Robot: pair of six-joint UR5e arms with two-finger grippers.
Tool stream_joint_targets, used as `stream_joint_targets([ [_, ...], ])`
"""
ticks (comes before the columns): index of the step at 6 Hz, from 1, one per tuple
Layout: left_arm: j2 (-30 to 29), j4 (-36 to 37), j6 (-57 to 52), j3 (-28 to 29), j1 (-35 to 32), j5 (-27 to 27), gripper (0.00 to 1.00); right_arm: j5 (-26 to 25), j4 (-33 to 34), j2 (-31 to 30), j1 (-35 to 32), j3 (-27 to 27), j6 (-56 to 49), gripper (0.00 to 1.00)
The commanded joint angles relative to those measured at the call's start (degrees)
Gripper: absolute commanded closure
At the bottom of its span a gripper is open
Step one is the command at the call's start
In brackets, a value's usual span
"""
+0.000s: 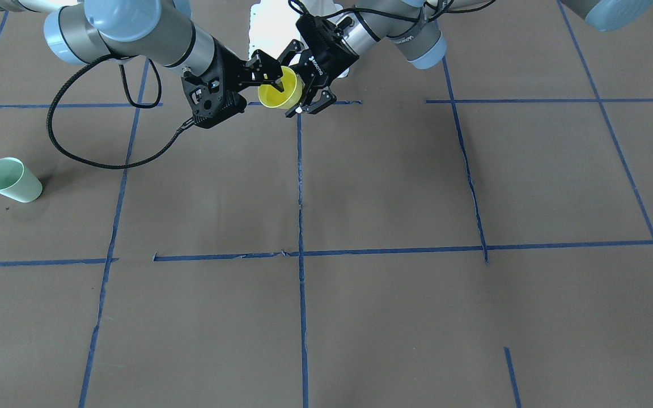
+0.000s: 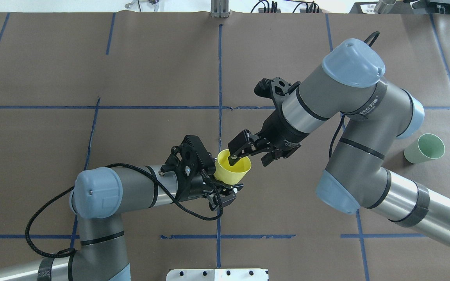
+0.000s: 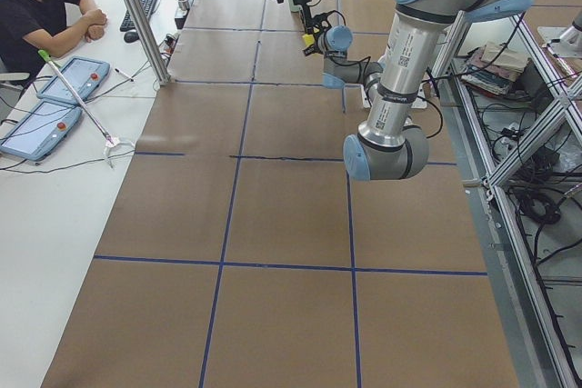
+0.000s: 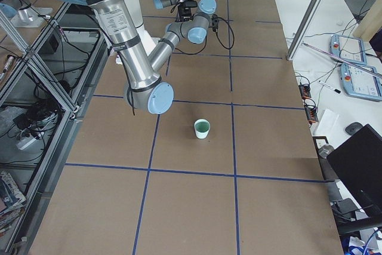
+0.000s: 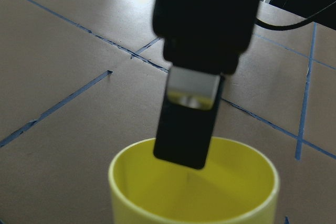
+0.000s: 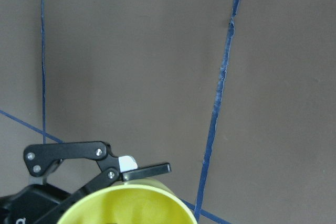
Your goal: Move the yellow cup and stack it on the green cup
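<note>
yellow cup (image 2: 233,171) is between the two tools, mouth up but tilted, close to the robot's base by the centre blue tape line (image 1: 301,187); it looks raised off the worktop (image 1: 394,187), though no view shows the gap under it cleanly

left tool (image 2: 222,186) has the cup; it comes in from the side and is closed on the lower body, with the rim standing clear above the fingers; left wrist view has the cup at bottom centre, looking into the mouth

right tool (image 2: 250,159) is spread wide; one finger (image 5: 184,129) dips into the mouth of the cup, near the inner wall; the other hangs outside, apart from the outer wall; overhead shows no clamp on the wall; whether the inner finger touches the plastic, cannot tell

right wrist view: yellow rim at the bottom edge, one left-tool finger (image 6: 149,169) just beside it; cannot tell whether they touch at that spot

green cup (image 2: 424,148) stands upright on the worktop, mouth up, far out on the robot's right; it is beside the right arm's elbow in overhead, well apart from both tools and from the yellow cup
</note>
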State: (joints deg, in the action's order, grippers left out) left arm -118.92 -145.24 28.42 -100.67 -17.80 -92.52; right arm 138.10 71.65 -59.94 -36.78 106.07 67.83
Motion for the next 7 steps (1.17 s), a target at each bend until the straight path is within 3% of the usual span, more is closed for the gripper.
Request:
stream_joint_targets([
  [1,-0.1,0.0,0.0,0.0,0.0,0.1,0.68,0.0,0.0,0.0,1.2,-0.1,0.3,0.06],
  [3,-1.2,0.0,0.0,0.0,0.0,0.1,0.55,0.0,0.0,0.0,1.2,-0.1,0.3,0.37],
  [4,-1.4,0.0,-0.1,0.0,0.0,0.1,0.45,0.0,-0.1,0.0,1.3,0.0,0.2,0.58],
  [5,-1.4,0.0,-0.5,0.0,0.0,1.3,0.17,0.1,-0.2,-0.2,1.3,0.0,-0.1,0.98],
  [6,-1.3,-0.1,-0.6,0.0,0.4,9.5,0.01,0.0,-0.2,-0.4,1.1,0.1,0.2,1.0],
  [7,-1.7,-0.3,0.0,-0.1,1.9,10.3,0.0,0.0,-0.2,-0.4,1.1,0.3,0.2,1.0],
])
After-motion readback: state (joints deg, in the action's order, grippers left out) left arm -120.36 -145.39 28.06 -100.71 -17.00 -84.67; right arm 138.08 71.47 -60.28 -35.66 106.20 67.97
